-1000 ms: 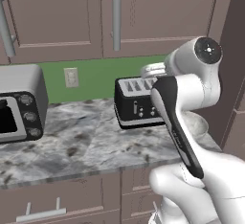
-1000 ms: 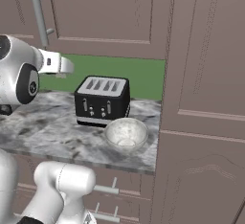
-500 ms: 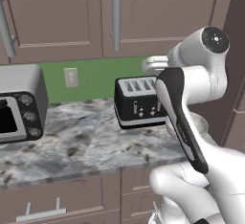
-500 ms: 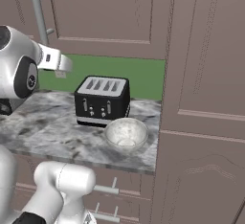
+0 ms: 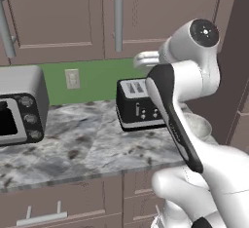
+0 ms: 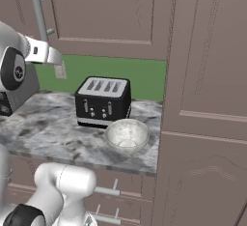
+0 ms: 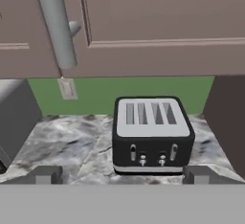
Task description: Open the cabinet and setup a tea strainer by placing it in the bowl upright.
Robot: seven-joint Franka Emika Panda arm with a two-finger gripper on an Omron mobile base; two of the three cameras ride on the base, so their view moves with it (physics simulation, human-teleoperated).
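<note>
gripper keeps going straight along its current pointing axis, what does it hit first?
Probably the black toaster on the counter: it sits centred between the fingers in the hand view. The closed cabinet and handle lie above that line. Depth is unclear.

Over the last second the arm's upper joint climbs in the left base view, from around the lower edge of the cabinet [image 5: 160,15] to a little higher, in front of the cabinet doors. In the right base view the gripper [image 6: 46,53] lifts too, from beside the green backsplash [image 6: 120,73] up to the cabinet's bottom edge, at the lower end of the handle [image 6: 38,12].
</note>
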